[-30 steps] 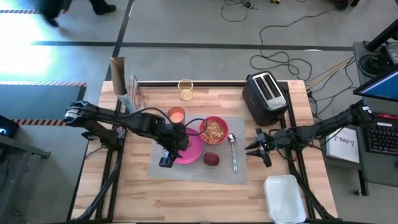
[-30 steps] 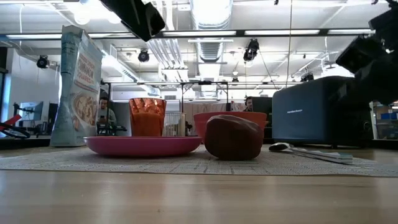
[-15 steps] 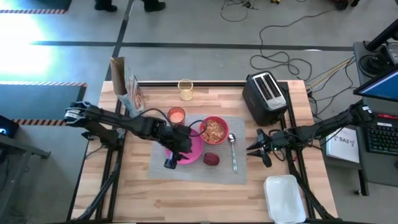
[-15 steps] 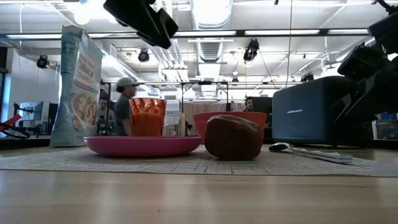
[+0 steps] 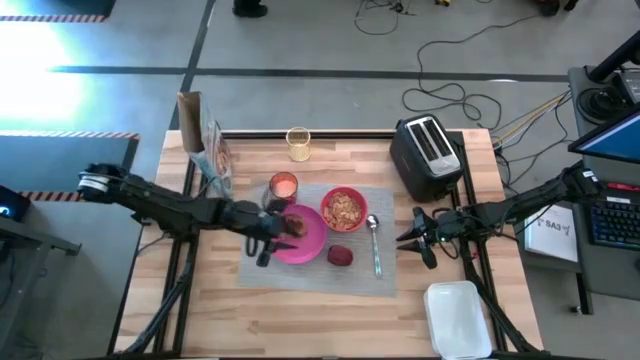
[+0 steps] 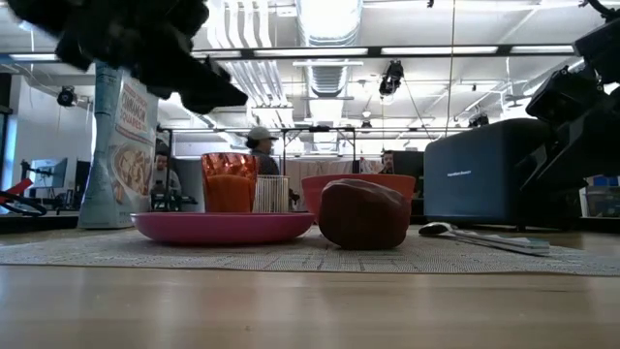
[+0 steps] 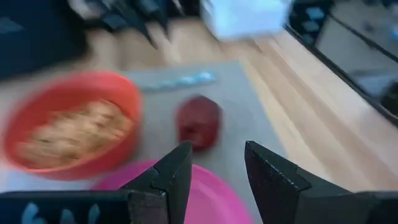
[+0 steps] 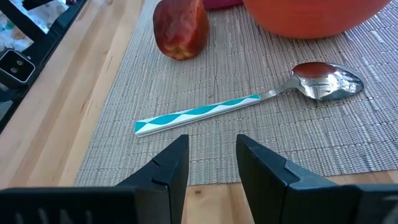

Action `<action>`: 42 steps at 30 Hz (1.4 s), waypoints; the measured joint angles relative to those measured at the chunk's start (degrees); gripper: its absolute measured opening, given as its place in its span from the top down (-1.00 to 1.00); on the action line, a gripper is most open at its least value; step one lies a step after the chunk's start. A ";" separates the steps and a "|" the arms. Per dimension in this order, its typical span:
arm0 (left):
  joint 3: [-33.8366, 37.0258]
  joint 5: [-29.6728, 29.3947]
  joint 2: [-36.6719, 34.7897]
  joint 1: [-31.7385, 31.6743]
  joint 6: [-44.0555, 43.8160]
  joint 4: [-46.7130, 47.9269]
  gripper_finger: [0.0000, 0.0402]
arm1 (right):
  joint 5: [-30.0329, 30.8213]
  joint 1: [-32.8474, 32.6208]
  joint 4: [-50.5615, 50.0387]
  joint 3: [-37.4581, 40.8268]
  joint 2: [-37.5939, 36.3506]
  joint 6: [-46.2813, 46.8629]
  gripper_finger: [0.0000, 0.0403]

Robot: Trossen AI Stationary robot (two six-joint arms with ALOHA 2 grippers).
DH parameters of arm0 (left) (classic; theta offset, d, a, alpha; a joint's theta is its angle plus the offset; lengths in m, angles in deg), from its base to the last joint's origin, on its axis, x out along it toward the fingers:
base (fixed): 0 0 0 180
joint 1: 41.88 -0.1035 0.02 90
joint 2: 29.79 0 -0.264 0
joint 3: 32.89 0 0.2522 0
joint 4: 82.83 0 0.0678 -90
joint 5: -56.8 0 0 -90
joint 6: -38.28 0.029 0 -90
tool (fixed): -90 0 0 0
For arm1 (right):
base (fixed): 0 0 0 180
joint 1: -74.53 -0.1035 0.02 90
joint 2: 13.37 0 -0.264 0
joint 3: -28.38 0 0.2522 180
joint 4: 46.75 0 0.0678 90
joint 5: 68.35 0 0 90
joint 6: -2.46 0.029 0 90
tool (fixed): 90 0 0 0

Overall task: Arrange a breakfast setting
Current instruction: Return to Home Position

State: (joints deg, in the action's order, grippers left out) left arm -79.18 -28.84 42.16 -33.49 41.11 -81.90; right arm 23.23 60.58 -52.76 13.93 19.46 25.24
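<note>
Glass of orange drink [image 5: 284, 186]: likely fragile, slick, spillable; grip mid-wall. Left end effector [image 7: 216, 155] at worktop [image 5: 300, 320] middle, right end effector [image 8: 211, 149] near right edge: both apart, empty.

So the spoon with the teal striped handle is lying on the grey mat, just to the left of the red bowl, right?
Not quite. The high view shows the spoon lying on the grey mat just to the right of the red bowl, not the left. The rest is as you say.
</note>
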 joint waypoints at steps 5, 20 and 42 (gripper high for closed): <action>11.48 -8.94 -3.31 -0.03 8.15 -15.38 0.34 | -0.02 0.00 -0.07 0.00 -0.05 -0.02 0.39; 24.85 -15.80 -5.82 -1.05 15.96 -27.04 0.34 | -0.01 0.00 -0.07 0.02 -0.06 -0.02 0.39; 31.88 -15.80 -27.38 -1.34 15.96 -12.33 0.34 | 0.00 0.00 -0.17 0.02 -0.06 -0.02 0.39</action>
State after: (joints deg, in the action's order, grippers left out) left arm -47.30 -44.64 14.78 -34.83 57.06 -94.23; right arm 23.23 60.58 -52.93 13.96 19.40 25.22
